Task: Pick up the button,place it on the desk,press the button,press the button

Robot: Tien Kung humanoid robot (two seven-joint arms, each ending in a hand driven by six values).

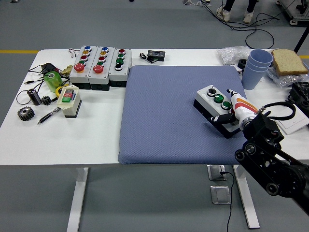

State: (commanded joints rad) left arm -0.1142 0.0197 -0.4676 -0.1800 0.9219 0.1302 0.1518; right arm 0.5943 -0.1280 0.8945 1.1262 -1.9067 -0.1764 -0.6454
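The right hand (231,112) grips the grey button box (217,109) at its near end, on the blue mat (164,116) near the right edge, where a loose hold could let the box tip.

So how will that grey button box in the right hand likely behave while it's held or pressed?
The button box looks like a rigid block, so it probably won't flex. The right hand grips only its near end, so it may tilt. Pressed on the blue mat, it would likely stay put rather than slide.
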